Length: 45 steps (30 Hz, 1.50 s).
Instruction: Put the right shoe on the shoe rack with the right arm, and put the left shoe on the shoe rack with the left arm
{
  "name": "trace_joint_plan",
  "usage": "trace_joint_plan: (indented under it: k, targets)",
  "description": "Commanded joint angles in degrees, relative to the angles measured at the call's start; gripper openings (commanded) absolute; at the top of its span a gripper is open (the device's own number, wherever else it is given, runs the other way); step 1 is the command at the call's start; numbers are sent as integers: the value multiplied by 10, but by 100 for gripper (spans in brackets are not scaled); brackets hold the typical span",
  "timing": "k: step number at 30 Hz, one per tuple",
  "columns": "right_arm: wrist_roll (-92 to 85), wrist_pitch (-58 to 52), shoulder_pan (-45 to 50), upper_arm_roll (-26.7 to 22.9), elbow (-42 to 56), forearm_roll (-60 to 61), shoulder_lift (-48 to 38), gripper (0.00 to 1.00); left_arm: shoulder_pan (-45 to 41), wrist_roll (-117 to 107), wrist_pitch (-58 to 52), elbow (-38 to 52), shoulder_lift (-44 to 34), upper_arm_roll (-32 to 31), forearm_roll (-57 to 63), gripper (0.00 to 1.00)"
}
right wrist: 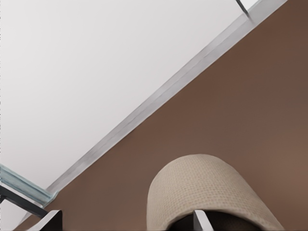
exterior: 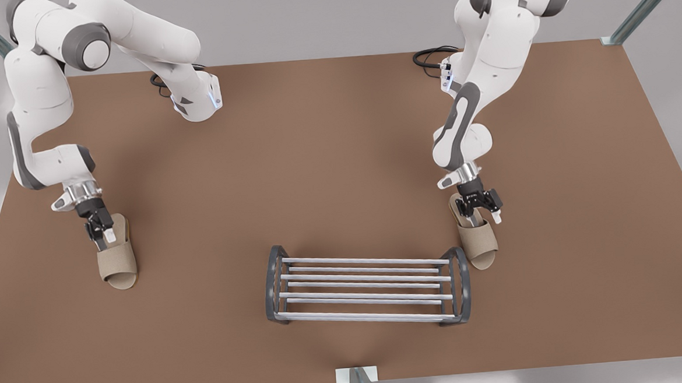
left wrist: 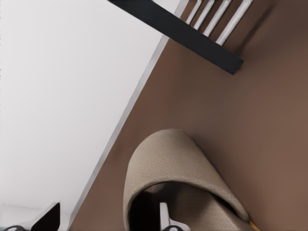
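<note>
- One shoe rack (exterior: 368,317) stands nearest the camera in the front view, at the middle of the brown table (exterior: 339,156). It has pale silver bars running between two dark grey arched end frames.
- In the left wrist view, the rack (left wrist: 183,33) shows one dark end frame and the bar ends beyond the slipper's toe.
- The left shoe (exterior: 478,240), a beige open-toe slipper, lies flat on the table just beside the rack's end frame on the front view's right. Its toe points toward the camera.
- The right shoe (exterior: 117,261), a matching slipper, lies flat well apart from the rack on the front view's left.
- The left gripper (exterior: 481,212) is down at the heel end of the left shoe (left wrist: 168,163). Its fingers are spread, one inside the slipper's opening and one outside it (left wrist: 106,216).
- The right gripper (exterior: 103,234) sits low over the heel end of the right shoe (right wrist: 207,187). It is also spread wide, with one finger at the slipper's mouth and the other off to its side (right wrist: 122,221).
- Black cables (exterior: 433,55) lie at the table's far edge.
</note>
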Motion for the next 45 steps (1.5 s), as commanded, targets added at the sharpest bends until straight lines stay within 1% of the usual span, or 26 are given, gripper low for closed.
trace_joint_plan:
  k: [1,3,6,7,8,10,17,18,19,20,21,24,25,26,27,29,33,34,36,37,42,43,45]
  targets:
    - [2,-20,0,3,-2,1,3,100,0,-41,-7,4,2,0,0,100]
    - [2,-28,0,15,-8,16,5,100,0,-41,-7,12,7,0,0,100]
    - [2,-25,0,15,0,16,8,100,0,-41,-8,16,13,0,0,100]
    - [2,-22,-1,15,6,16,9,95,0,-41,-8,16,12,0,0,100]
    - [2,-26,0,15,7,16,13,93,0,-41,-8,21,13,0,0,100]
    - [-6,-27,0,15,8,17,19,91,1,-41,-7,28,20,0,0,100]
    - [-8,-39,0,14,22,19,37,91,1,-42,-8,42,33,2,0,100]
    - [-8,-41,0,14,23,19,39,91,1,-42,-8,43,33,2,0,93]
    - [-8,-44,0,14,24,19,41,91,1,-42,-8,43,33,2,0,89]
    - [-8,-45,0,14,27,19,43,91,1,-42,-8,46,35,3,0,87]
    - [-8,-61,1,13,27,23,53,91,2,-42,-8,52,42,3,0,87]
    - [-13,-62,1,13,43,24,63,91,2,-42,-8,63,55,4,0,87]
    - [-13,-63,1,13,45,24,63,91,2,-42,-8,66,58,4,0,84]
    - [-12,-62,2,13,48,24,63,73,1,-42,-8,67,62,4,0,79]
    - [-12,-62,3,13,51,24,63,70,2,-42,-8,69,65,4,0,76]
    - [-12,-63,4,13,57,25,68,71,1,-42,-8,72,68,4,0,68]
    - [-13,-64,6,13,64,31,79,72,2,-42,-8,72,68,4,0,61]
    - [-13,-63,6,13,64,32,79,72,2,-42,-8,72,68,4,0,56]
    - [-13,-63,6,14,68,32,82,72,2,-42,-8,72,67,4,0,54]
    - [-13,-64,6,14,68,35,82,72,2,-42,-8,73,67,4,0,50]
    - [-12,-64,11,15,76,41,87,72,2,-44,-8,81,66,4,0,43]
    - [-12,-65,11,15,81,41,89,72,2,-49,-8,81,66,4,-1,37]
    - [-13,-82,15,15,88,50,100,71,2,-54,-8,82,66,4,-1,31]
